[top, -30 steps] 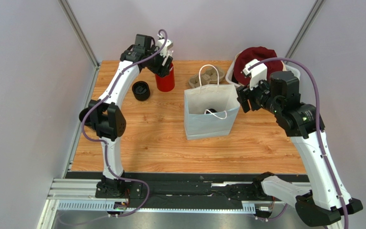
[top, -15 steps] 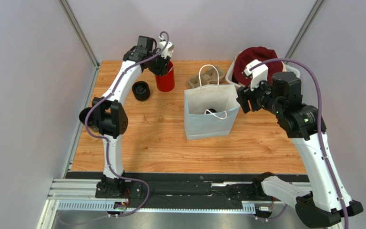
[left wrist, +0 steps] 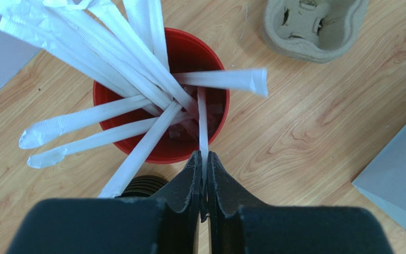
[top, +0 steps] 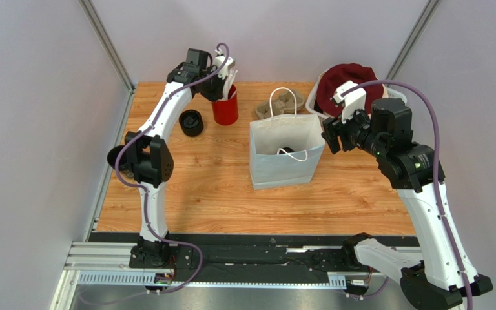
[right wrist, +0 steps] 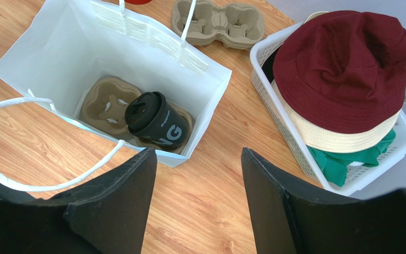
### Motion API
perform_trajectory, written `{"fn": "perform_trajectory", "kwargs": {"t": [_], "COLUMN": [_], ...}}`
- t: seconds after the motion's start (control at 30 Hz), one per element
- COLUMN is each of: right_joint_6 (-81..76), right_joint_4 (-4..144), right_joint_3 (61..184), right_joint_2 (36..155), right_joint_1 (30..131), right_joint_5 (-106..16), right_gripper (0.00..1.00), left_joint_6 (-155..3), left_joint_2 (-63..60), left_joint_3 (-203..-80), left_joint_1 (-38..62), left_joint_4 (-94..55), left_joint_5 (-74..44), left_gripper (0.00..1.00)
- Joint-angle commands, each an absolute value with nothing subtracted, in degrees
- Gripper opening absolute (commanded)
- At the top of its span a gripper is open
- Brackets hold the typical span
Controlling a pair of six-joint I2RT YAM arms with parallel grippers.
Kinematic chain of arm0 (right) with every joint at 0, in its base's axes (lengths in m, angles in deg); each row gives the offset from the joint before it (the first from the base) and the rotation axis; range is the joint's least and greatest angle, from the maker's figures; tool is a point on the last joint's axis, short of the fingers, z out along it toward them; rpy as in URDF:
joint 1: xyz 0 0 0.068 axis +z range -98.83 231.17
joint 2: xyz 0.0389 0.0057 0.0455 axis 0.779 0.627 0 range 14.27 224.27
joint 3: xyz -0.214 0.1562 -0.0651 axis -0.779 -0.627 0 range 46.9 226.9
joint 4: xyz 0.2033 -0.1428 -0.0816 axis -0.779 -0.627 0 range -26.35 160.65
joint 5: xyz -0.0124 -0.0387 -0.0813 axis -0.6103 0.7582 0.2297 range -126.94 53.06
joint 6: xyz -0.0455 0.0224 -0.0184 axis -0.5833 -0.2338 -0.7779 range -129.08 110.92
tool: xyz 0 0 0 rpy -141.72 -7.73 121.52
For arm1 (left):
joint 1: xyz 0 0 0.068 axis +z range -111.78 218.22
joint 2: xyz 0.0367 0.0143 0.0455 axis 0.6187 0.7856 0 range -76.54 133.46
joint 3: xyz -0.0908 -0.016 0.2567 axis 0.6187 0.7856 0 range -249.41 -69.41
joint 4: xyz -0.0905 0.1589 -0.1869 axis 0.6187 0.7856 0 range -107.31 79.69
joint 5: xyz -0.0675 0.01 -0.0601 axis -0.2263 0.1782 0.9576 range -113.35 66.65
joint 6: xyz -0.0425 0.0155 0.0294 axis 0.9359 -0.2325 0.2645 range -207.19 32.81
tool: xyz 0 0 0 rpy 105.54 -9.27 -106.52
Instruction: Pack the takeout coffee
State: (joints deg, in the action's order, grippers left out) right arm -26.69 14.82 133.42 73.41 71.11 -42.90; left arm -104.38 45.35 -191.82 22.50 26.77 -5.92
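The takeout coffee (right wrist: 155,119), a dark cup with a black lid, lies tilted in a cardboard holder (right wrist: 104,106) at the bottom of the white paper bag (right wrist: 57,47). From above only a dark spot of the coffee (top: 285,150) shows inside the bag (top: 286,161). My right gripper (right wrist: 197,159) hangs open just right of the bag, holding nothing. My left gripper (left wrist: 203,156) is over the red cup (left wrist: 110,121) of white wrapped straws at the back left, shut on one thin straw (left wrist: 202,119). In the top view the left gripper (top: 221,90) sits at the red cup's (top: 225,111) rim.
A squat black round piece (top: 191,123) stands left of the red cup. Spare cardboard carriers (top: 286,103) lie behind the bag. A white basket (right wrist: 274,106) at the back right holds a maroon hat (right wrist: 342,69) over straw and green items.
My left gripper has closed from wide open onto one straw at the red cup's rim. The right arm has barely shifted.
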Motion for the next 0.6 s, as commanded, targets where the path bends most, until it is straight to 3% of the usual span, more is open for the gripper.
{"fn": "perform_trajectory", "kwargs": {"t": [0.0,0.57], "right_joint_6": [-26.13,-26.48], "right_joint_4": [17.12,17.12], "right_joint_3": [133.83,133.65], "right_joint_2": [72.28,71.93], "right_joint_1": [70.77,70.68], "right_joint_5": [-43.62,-43.18], "right_gripper": [0.65,0.66], "left_joint_6": [-104.77,-103.45], "left_joint_2": [44.31,35.89], "left_joint_3": [-194.04,-200.98], "left_joint_1": [22.49,21.61], "left_joint_4": [26.90,29.45], "left_joint_5": [-6.74,-10.17], "left_gripper": [0.07,0.08]}}
